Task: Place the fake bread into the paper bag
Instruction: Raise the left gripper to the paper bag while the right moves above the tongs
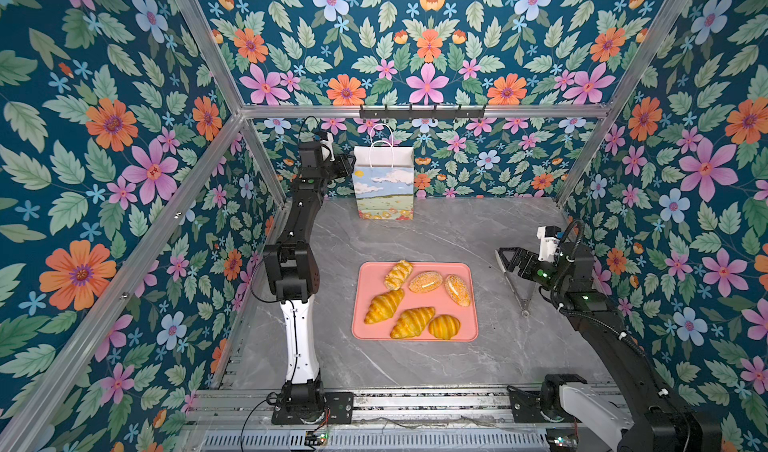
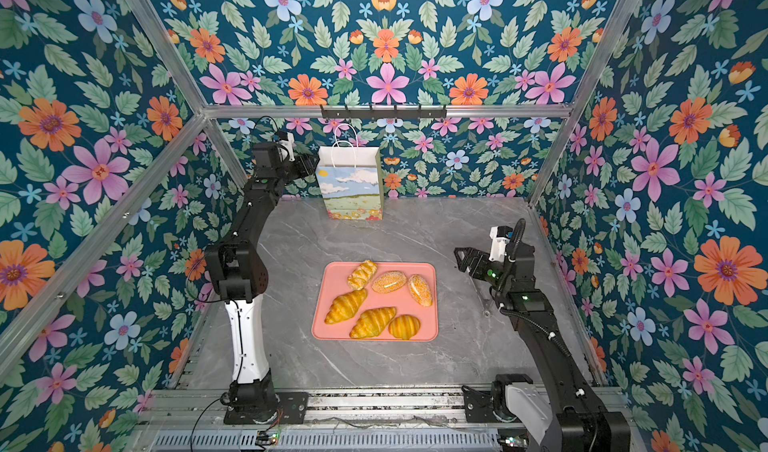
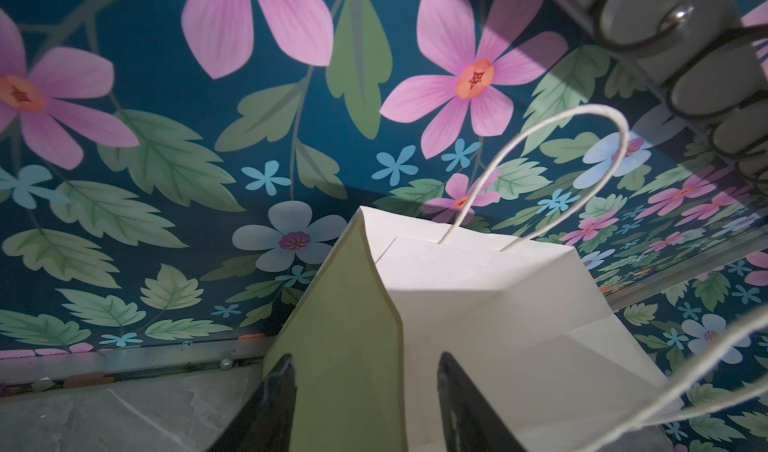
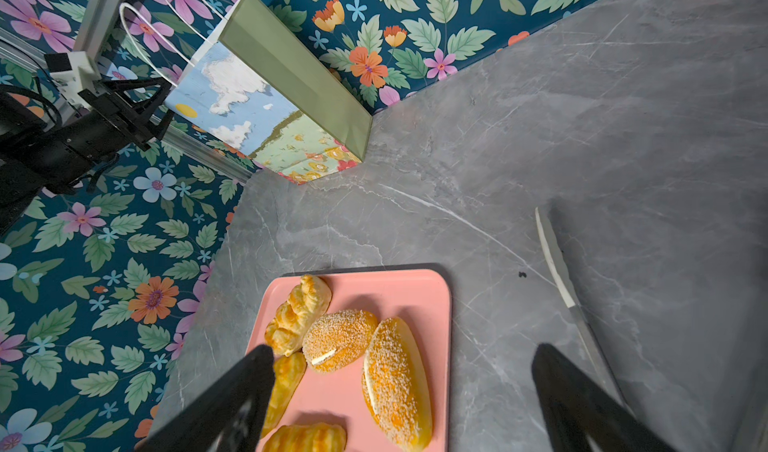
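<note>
Left jaws half-open astride the paper bag (image 3: 478, 304) at its thin side wall. Right jaws wide, empty, above marbled grey table (image 1: 436, 238). Six glossy ridged or speckled breads (image 1: 384, 306) on flat pink tray (image 1: 468, 325).

I see the paper bag (image 1: 383, 184) at the back of the table (image 1: 436, 238), left of centre, against the rear wall. The tray (image 1: 471, 331) sits mid-table, nearer me, with all six pieces of bread (image 1: 424, 281) on it. Tongs (image 4: 554, 254) lie right of the tray. My left gripper (image 3: 365, 360) straddles the bag's left wall.
</note>
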You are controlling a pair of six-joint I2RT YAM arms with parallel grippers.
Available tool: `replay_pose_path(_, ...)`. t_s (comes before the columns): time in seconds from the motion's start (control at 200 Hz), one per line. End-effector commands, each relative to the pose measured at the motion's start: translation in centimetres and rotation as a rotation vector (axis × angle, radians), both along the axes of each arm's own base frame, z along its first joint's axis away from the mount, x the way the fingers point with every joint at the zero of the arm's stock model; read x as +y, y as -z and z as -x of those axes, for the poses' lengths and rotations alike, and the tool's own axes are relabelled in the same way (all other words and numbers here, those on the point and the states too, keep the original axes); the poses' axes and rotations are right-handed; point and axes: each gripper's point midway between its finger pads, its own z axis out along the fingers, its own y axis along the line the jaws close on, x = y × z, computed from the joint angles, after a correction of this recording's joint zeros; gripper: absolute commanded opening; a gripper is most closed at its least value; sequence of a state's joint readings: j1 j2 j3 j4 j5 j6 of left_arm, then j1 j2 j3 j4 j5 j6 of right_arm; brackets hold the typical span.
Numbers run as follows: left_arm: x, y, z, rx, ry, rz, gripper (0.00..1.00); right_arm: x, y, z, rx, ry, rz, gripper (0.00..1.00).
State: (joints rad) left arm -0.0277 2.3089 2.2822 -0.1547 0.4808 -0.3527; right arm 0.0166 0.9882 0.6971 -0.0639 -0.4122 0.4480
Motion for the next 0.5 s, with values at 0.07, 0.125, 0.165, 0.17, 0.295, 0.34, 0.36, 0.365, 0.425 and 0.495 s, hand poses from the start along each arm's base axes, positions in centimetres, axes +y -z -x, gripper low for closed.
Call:
replay_pose_path(0.07, -0.1, 0.0, 0.4, 0.007, 0.012, -0.023, 0.47, -0.2, 0.3, 0.0, 0.013, 0.009, 0.005, 0.97)
replay_pose_path(0.125, -0.1, 0.0, 0.4, 0.010, 0.011, -0.024, 0.47, -0.2, 0.3, 0.0, 0.015, 0.012, 0.005, 0.97)
replay_pose_path(0.165, -0.1, 0.2, 0.4, 0.014, 0.006, -0.027, 0.47, -0.2, 0.3, 0.0, 0.016, 0.013, 0.006, 0.97)
replay_pose_path(0.17, -0.1, 0.2, 0.4, 0.015, 0.005, -0.027, 0.46, -0.2, 0.3, 0.0, 0.016, 0.014, 0.006, 0.97)
replay_pose_path(0.295, -0.2, 0.3, 0.4, 0.020, 0.004, -0.028, 0.42, -0.3, 0.4, 0.1, 0.021, 0.015, 0.008, 0.97)
replay_pose_path(0.34, -0.3, 0.4, 0.4, 0.024, 0.006, -0.030, 0.40, -0.3, 0.5, 0.1, 0.023, 0.016, 0.009, 0.97)
replay_pose_path(0.36, -0.5, 0.4, 0.4, 0.027, 0.008, -0.031, 0.39, -0.3, 0.5, 0.0, 0.021, 0.018, 0.010, 0.97)
replay_pose_path(0.365, -0.5, 0.4, 0.5, 0.027, 0.009, -0.032, 0.39, -0.3, 0.5, 0.0, 0.022, 0.019, 0.010, 0.97)
replay_pose_path(0.425, -0.5, 0.6, 0.5, 0.037, 0.010, -0.032, 0.36, -0.4, 0.7, 0.0, 0.028, 0.022, 0.013, 0.97)
replay_pose_path(0.495, -0.8, 0.8, 0.6, 0.044, 0.015, -0.035, 0.31, -0.5, 0.7, 0.0, 0.030, 0.026, 0.014, 0.97)
